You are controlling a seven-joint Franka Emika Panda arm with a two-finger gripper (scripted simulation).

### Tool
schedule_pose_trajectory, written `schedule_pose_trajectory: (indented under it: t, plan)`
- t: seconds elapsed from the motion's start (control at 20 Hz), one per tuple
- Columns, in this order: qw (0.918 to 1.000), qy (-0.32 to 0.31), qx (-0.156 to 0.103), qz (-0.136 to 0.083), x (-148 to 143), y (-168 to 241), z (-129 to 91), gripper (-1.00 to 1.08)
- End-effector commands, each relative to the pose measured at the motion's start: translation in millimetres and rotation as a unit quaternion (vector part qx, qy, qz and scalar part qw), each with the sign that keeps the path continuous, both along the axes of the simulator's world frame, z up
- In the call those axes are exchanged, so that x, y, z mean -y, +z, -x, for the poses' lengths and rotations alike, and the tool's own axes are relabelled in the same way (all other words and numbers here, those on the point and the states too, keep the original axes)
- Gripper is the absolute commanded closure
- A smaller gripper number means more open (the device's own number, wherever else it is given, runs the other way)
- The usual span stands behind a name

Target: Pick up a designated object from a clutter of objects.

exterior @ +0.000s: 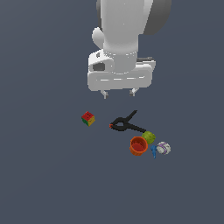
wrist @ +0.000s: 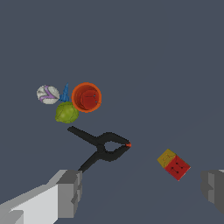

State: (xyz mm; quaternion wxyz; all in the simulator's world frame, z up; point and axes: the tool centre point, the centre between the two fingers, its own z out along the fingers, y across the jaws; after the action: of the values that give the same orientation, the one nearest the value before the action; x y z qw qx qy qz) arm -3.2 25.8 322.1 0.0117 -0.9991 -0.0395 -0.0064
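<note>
Gripper [exterior: 118, 93]: fingers spread apart, holding nothing, raised above the table [exterior: 43, 175].
Green fruit [exterior: 149, 138]: well apart from the gripper, touching the orange cup [exterior: 138, 146], beside the black clamp [exterior: 126, 124].

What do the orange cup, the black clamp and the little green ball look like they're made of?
All simulator renders, so only guesses. The orange cup looks like smooth, matte plastic: one even color, no shine. The black clamp also looks like plastic, flat black with an orange tip. The green ball looks like a dull, mottled yellow-green fruit; real or plastic, I cannot tell.
</note>
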Motion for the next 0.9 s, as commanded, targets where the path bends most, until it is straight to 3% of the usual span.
schedule_pose_trajectory:
  t: [0.0, 0.85]
  plan:
    - [1.0000, -0.002, 0.000, 0.000, -1.3, -1.3, -0.5, -0.92]
    - [0.9948, -0.102, -0.004, 0.005, -36.2, -45.9, -19.3, -0.92]
